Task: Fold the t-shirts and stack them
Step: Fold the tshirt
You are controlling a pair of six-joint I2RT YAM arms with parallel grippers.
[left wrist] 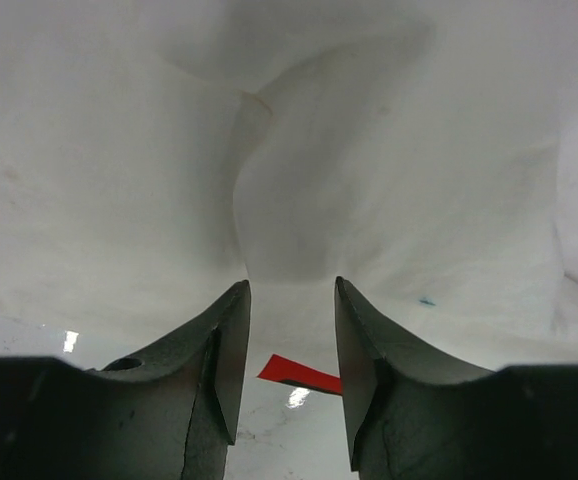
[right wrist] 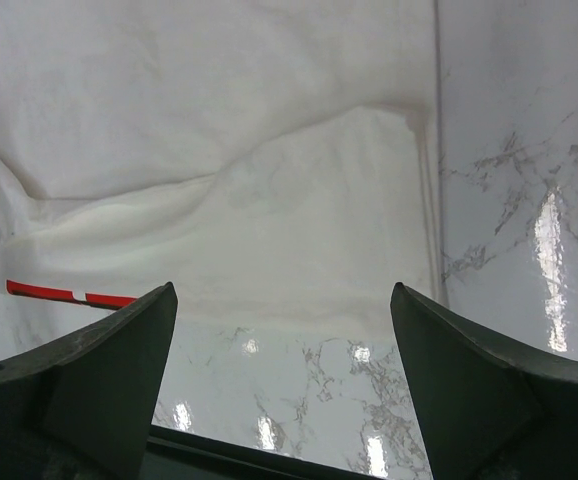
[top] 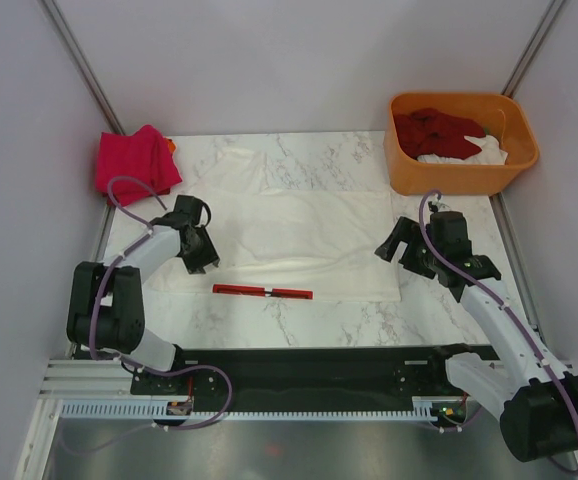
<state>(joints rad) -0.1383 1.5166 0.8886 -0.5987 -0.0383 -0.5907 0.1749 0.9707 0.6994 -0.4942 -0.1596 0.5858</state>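
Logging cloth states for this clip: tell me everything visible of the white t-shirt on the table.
The white t-shirt is soft, slightly wrinkled cloth, spread flat across the middle of the marble table. It is folded over along a crosswise crease, with one sleeve splayed at the far left. A red strip lies by its near edge. The left pincer is at its left edge and the right pincer at its right corner, both open.

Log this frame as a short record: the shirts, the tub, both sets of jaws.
large white shirt: spread on the table
pink shirt: bunched at the far left corner
tub: far right, holds a dark red shirt and white cloth
red strip: by the large shirt's near edge
left jaws: slightly apart at the large shirt's left edge, gripping nothing
right jaws: wide open, near its right corner
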